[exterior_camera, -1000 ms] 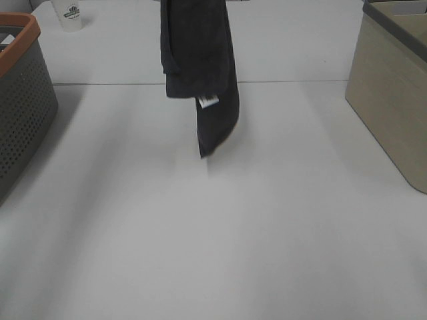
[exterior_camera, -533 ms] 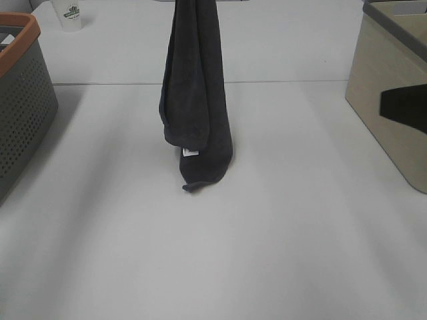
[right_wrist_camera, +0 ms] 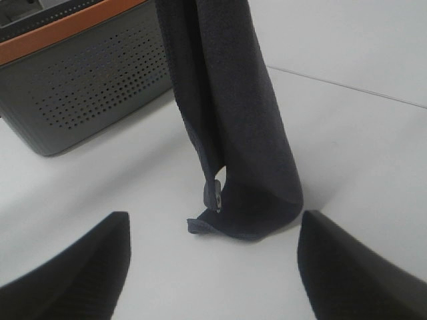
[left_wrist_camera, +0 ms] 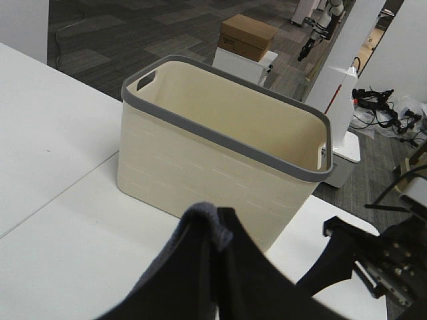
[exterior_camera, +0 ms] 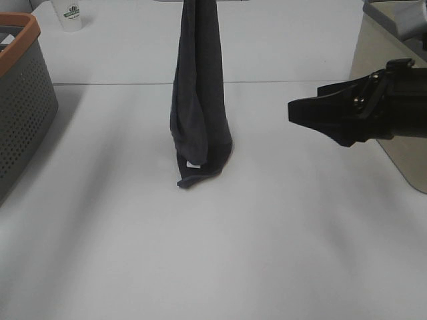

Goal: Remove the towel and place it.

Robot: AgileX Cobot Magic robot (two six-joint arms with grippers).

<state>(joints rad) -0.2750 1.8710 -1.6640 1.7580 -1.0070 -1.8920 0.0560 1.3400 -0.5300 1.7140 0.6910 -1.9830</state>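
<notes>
The towel (exterior_camera: 200, 93) is a dark charcoal cloth hanging straight down from above the exterior high view. Its lower end, with the small white tag, rests crumpled on the white table (exterior_camera: 200, 253). My left gripper (left_wrist_camera: 215, 230) is shut on the towel's top (left_wrist_camera: 203, 215) and is out of the exterior high view. My right gripper (exterior_camera: 300, 112) reaches in from the right, open and empty, a short way from the towel. In the right wrist view its fingers (right_wrist_camera: 80, 267) stand wide apart, facing the towel's lower end (right_wrist_camera: 247, 167).
A grey perforated basket with an orange rim (exterior_camera: 20, 100) stands at the left edge and also shows in the right wrist view (right_wrist_camera: 87, 87). A beige bin with a grey rim (exterior_camera: 373, 60) stands at the right and shows in the left wrist view (left_wrist_camera: 220, 153). A white cup (exterior_camera: 70, 15) stands back left.
The towel has come down and shifted slightly right, so its lower end now rests on the table. My right gripper has come in from the right towards it.
</notes>
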